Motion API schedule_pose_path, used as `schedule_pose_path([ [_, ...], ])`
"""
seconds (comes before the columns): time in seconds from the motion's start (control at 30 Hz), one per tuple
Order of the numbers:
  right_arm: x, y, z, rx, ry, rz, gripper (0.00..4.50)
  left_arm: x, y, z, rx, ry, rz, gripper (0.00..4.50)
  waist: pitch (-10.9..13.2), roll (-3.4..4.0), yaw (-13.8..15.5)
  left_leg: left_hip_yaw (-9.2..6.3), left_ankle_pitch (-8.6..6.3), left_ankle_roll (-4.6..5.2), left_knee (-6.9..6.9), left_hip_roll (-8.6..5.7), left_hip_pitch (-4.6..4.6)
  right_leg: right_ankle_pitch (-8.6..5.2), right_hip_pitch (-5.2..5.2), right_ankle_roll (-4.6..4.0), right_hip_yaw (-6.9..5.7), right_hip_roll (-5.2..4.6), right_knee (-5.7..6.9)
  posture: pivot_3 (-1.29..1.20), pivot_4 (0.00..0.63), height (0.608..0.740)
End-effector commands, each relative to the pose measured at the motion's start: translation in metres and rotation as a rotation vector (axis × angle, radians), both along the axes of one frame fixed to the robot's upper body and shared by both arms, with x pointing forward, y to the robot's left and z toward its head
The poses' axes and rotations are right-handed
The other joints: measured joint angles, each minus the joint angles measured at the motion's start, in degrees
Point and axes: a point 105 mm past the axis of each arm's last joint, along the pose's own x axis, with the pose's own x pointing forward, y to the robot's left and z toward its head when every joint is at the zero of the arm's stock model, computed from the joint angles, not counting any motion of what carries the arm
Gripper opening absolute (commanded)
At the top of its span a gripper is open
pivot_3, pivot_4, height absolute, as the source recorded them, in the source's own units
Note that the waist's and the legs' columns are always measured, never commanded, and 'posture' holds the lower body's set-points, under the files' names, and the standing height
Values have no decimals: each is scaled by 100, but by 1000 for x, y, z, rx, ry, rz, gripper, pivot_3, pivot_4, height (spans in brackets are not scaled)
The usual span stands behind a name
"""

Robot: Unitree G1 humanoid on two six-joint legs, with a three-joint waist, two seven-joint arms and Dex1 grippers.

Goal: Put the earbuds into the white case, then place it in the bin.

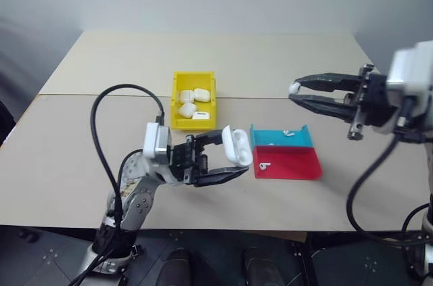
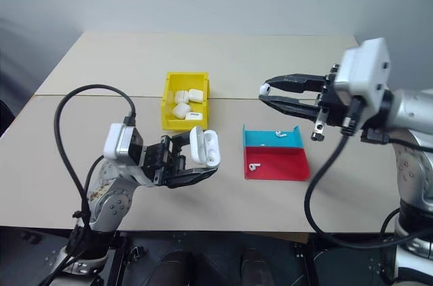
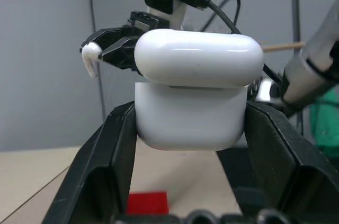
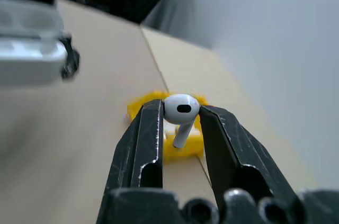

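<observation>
— How many cases in the yellow bin point(image 1: 176, 86)?
— Four glossy ones. Left gripper point(image 1: 226, 157) clamps an open white case point(image 1: 237, 145); right gripper point(image 1: 295, 92) pinches one earbud point(image 1: 294, 87) above the table.
— Others?
— Three earbuds lie in the red-blue tray point(image 1: 298, 164).

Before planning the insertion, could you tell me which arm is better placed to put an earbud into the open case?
The right: its gripper already pinches an earbud, while the left gripper holds the open white case.

Right hand point(image 4: 180, 115) pinching earbud point(image 4: 181, 110) above table.

Bright, even light — soft shadows, right wrist view's background blurred.
</observation>
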Motion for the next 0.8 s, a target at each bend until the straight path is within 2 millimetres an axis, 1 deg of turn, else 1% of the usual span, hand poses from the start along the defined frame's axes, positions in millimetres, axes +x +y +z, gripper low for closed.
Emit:
schedule_pose_path([
  [0.03, -25, 6, 10, 84, -52, 64, 1281, -2, -5, 3, -11, -5, -57, 2774, 0, 0, -4, 0, 0, 0, 0, 0, 0, 0, 0, 0, 0, 0, 0, 0, 150, 740],
  [0.2, -42, 14, 13, 214, -22, 176, 1281, -1, -7, 5, -26, -8, -77, 2774, 0, 0, -10, -1, 0, 0, 3, 0, 1, 0, 1, 1, 0, 1, 1, 0, 150, 740],
  [0.3, -50, 20, 7, 258, 9, 257, 1281, -2, -8, 6, -44, -13, -98, 2774, -1, -1, -4, -2, 0, 0, 3, 0, 1, -1, 4, 1, 0, 1, -2, 0, 150, 740],
  [0.43, -44, 26, -5, 261, 31, 278, 1281, -2, -9, 6, -61, -17, -120, 2774, -1, -1, -18, -1, 0, 1, 5, -1, 1, -1, 4, 1, 0, 1, -1, 0, 150, 740],
  [0.57, -41, 32, -10, 253, 25, 308, 1281, -1, -9, 3, -56, -18, -125, 2774, -1, -1, -15, -3, 0, 1, 5, -1, 2, -1, 4, 2, 0, 3, -1, 0, 150, 740],
  [0.8, -39, 45, -14, 243, 64, 384, 1281, -1, -10, 3, -58, -31, -129, 2774, -1, -1, -11, -4, 0, 1, 5, -1, 0, -1, 2, 2, 0, 2, -1, 0, 150, 740],
])
